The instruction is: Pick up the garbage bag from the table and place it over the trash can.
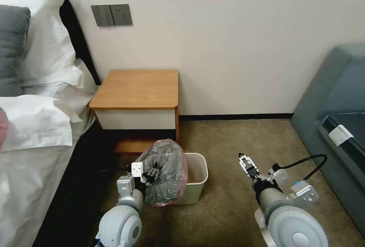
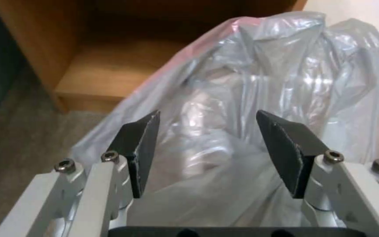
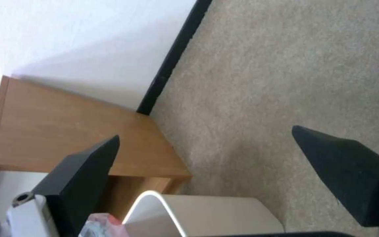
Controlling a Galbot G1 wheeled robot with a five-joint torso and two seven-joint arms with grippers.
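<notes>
Garbage bag [image 1: 165,173] off the table [image 1: 138,87], draped over the trash can's [image 1: 197,171] near-left rim just ahead of the left gripper's [image 2: 207,151] parted, empty fingers; far rim uncovered; right gripper [image 3: 224,171] spread wide, idle alongside.

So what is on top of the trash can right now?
The garbage bag is draped over the left part of the trash can, with the open left claw at it. The right part stays uncovered. The bag hides the rim beneath it.
</notes>
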